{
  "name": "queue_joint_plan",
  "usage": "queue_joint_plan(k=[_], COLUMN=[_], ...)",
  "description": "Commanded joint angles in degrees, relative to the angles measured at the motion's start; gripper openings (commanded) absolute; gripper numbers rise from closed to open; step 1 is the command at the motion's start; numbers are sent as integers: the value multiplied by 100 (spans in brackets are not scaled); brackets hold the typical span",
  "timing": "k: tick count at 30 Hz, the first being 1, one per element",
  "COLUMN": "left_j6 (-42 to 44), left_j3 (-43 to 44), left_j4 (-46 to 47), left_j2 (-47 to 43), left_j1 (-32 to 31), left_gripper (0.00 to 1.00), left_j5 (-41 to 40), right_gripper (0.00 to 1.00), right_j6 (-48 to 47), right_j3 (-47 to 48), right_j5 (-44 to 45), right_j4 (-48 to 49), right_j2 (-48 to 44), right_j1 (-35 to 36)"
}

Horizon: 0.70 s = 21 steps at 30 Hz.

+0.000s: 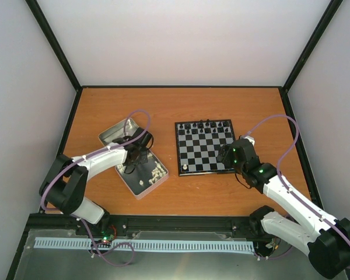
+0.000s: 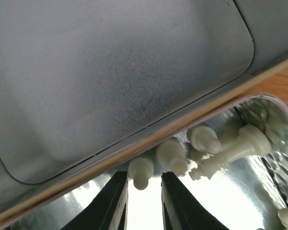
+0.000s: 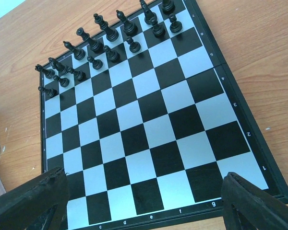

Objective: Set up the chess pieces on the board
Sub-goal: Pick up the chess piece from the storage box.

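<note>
HANDS IN THE TIN: The left tool (image 2: 142, 175) reaches down into an open metal tin (image 1: 141, 188) on the left side of the table (image 1: 181, 105). Its two fingers (image 2: 110, 206) are drawn narrow, with one end of a cream pawn (image 2: 140, 166) between their tips. A sliver of gap shows on either side, and whether the pawn is actually pinched cannot be told. The pawn seems to lie on the tin's floor just beside its wall, its long axis roughly in line with the slot between the fingers, so the pads would close across its width rather than its length. More white pieces (image 2: 204, 140) lie jumbled just to its right, among them a bigger figure (image 2: 242, 143) tipped on its side. The board (image 1: 207, 156) sits just to the right of the tin. In the overhead view a single pale piece (image 1: 185, 167) stands at its near-left corner, while black pieces (image 3: 110, 43) stand along the two far rows and the near rows are otherwise bare. The right tool (image 3: 143, 176) hovers over the board's near-right corner, jaws spread wide and holding nothing. The left arm is plainly the nearer to the tin. Judged from here, the coming move is a lift and a carry rightward to the board's near ranks, and the crowding neighbours could be dragged along on the way up.
</note>
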Motion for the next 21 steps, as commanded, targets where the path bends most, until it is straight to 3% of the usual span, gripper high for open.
queue_joint_plan(k=[1,10,21], left_j6=[16,41,387], left_j3=[100,-43,0], left_j4=[217,374,332], left_j2=[159,296,-261], left_j1=[78,79,79], left_gripper=[20,19,4], left_j5=[-249,-273,-322], right_gripper=[86,86,86], right_j6=[6,83,-5], right_j3=[115,61,151], right_j5=[37,64,313], right_j4=[54,-105,-425], right_j2=[-59,-317,-673], right_j1=[21,21,21])
